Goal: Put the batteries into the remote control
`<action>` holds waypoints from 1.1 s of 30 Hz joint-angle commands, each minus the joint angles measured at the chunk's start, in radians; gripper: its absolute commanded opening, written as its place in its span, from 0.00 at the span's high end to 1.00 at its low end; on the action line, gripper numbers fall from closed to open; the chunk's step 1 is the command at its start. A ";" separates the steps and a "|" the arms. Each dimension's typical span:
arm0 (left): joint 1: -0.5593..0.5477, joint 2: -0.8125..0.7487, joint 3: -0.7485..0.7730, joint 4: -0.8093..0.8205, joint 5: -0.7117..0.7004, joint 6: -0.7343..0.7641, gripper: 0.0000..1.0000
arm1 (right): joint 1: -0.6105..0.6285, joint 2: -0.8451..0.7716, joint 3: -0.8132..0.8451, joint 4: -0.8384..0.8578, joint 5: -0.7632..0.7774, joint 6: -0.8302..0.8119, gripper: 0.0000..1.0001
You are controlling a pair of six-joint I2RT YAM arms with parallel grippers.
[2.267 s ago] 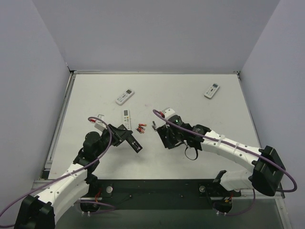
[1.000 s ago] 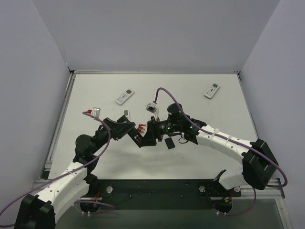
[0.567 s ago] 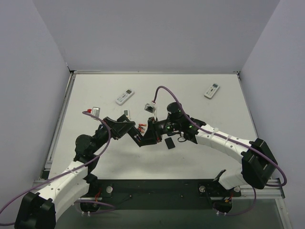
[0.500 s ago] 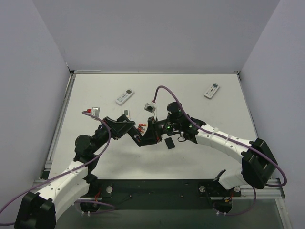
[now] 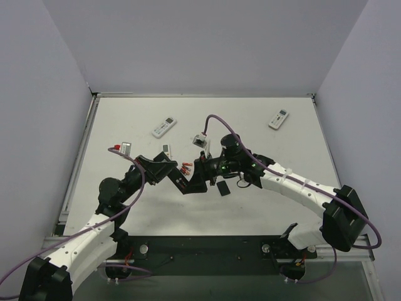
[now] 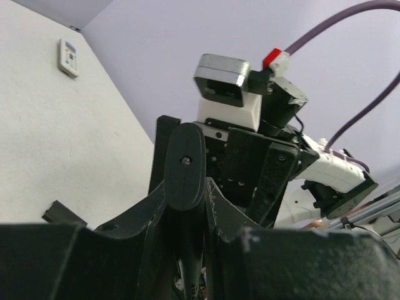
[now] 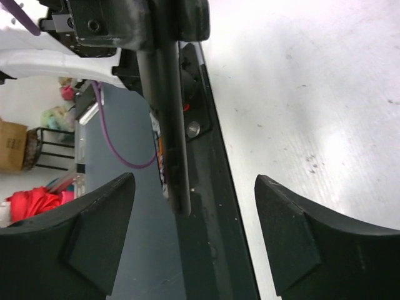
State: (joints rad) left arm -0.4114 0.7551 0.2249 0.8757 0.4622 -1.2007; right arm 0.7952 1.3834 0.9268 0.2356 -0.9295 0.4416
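Surface: white table [image 5: 269,210], matte and faintly scuffed, with a dark strip along its near edge.
Room: plain pale lilac walls [image 5: 207,44] on three sides.
Writing: one white remote [image 5: 164,127] at upper left, a second white remote [image 5: 279,119] at upper right; their faces are too small to read.
Left gripper [image 5: 170,177]: clamped tight on a dark remote [image 5: 183,187] at centre frame, held up edge-on.
Right gripper [image 7: 194,181]: fingers [image 7: 94,237] spread wide either side of that remote's end, not touching it.
Batteries [image 5: 185,168]: red-and-black cells on the table, just above the held remote.
Black flat piece [image 5: 223,188]: on the table, just right of the grippers.
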 commanded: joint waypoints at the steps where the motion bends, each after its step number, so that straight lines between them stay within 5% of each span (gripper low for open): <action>1: -0.001 -0.051 -0.001 -0.154 -0.080 0.082 1.00 | -0.022 -0.104 0.044 -0.122 0.112 -0.121 0.25; 8: 0.002 -0.106 -0.027 -0.441 -0.238 0.122 1.00 | -0.040 -0.167 -0.006 -0.315 0.480 -0.167 0.21; 12: 0.002 -0.109 -0.048 -0.517 -0.295 0.112 1.00 | -0.013 -0.120 -0.006 -0.436 0.771 -0.161 0.20; 17: 0.005 -0.102 -0.062 -0.543 -0.313 0.098 1.00 | 0.021 -0.049 -0.020 -0.489 0.955 -0.120 0.19; 33: 0.011 -0.097 -0.084 -0.532 -0.297 0.078 1.00 | 0.059 0.223 -0.023 -0.502 1.029 -0.041 0.33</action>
State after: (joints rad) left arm -0.4084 0.6640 0.1394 0.3080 0.1642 -1.1149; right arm 0.8463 1.5955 0.9104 -0.2367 0.0460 0.3725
